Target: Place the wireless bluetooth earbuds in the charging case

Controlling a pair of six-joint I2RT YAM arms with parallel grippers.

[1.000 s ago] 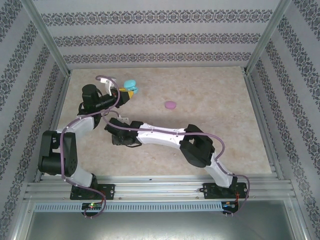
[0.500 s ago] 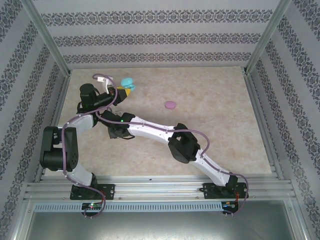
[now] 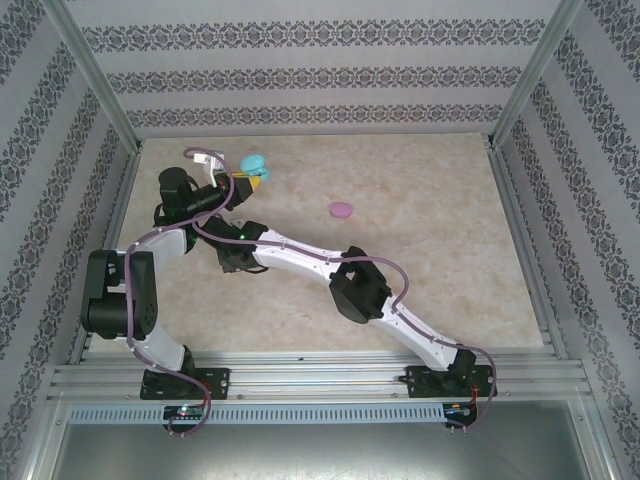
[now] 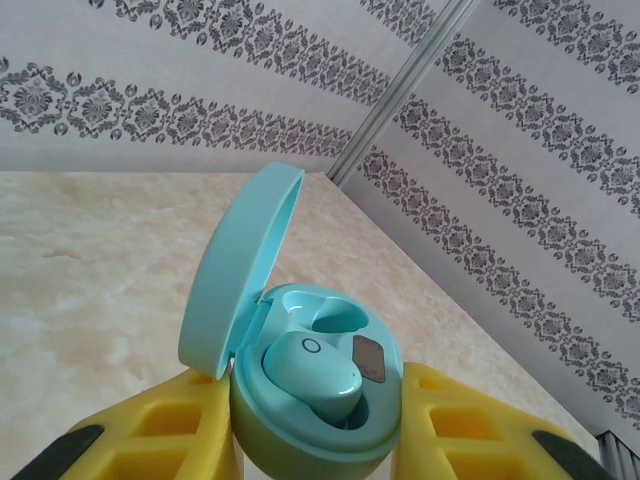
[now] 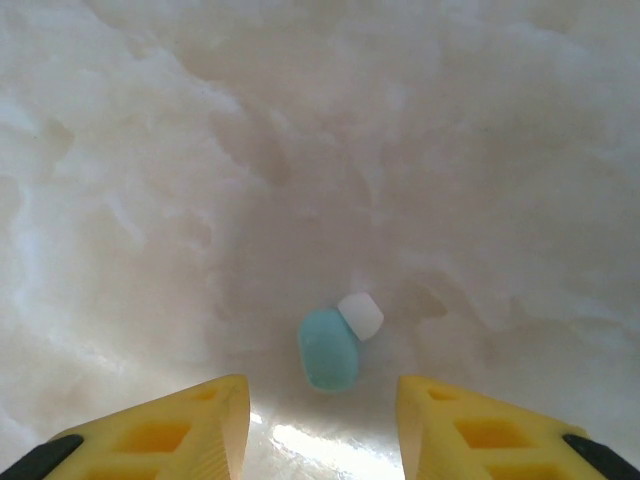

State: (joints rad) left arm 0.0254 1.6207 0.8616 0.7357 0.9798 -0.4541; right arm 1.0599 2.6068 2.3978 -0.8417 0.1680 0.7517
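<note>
My left gripper (image 4: 315, 445) is shut on the turquoise charging case (image 4: 320, 410), its yellow fingers (image 4: 150, 440) pressing on both sides. The lid (image 4: 235, 270) stands open. One light blue earbud (image 4: 310, 375) sits in the near socket, and the far socket (image 4: 335, 320) is hollow. In the top view the case (image 3: 252, 163) is held above the table's far left. A second light blue earbud (image 5: 330, 350) with a white tip lies on the table. My right gripper (image 5: 320, 425) hovers open just over it, fingers (image 5: 190, 425) apart on either side and not touching it.
A closed pink oval case (image 3: 342, 210) lies on the marble table (image 3: 440, 230) right of centre. The right arm (image 3: 300, 255) stretches across to the left, close under the left arm (image 3: 190, 205). Patterned walls and metal posts ring the table.
The right arm has swung further left and away from its base, bringing its wrist closer to the left arm. The left gripper with the case has shifted slightly left.
</note>
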